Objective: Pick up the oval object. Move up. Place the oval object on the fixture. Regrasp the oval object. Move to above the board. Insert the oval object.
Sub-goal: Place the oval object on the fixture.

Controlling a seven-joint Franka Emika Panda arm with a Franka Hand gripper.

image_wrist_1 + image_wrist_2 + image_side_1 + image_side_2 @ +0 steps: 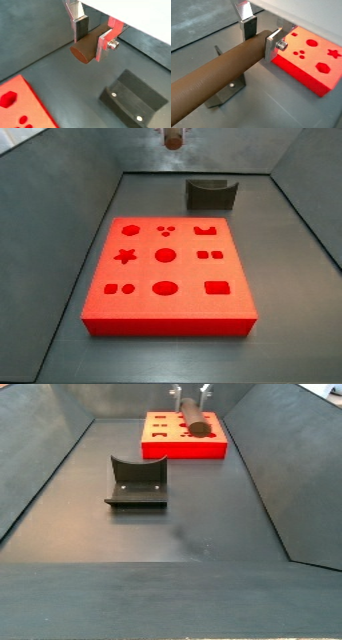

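Observation:
My gripper (92,40) is shut on the oval object (83,52), a brown rounded peg held across between the silver fingers. In a wrist view the oval object (218,82) runs long, out from the gripper (261,40). The peg (197,419) hangs well above the floor, touching nothing else; only its tip (173,138) shows in a side view. The dark fixture (136,482) with its curved notch stands on the floor, apart from the peg, and shows too as the fixture (211,193). The red board (167,268) lies flat with several shaped holes.
Grey sloping walls (40,464) close in the dark floor (174,534) on all sides. In the wrist views the fixture (133,100) and the board (20,105) lie below the gripper on opposite sides, with bare floor between them.

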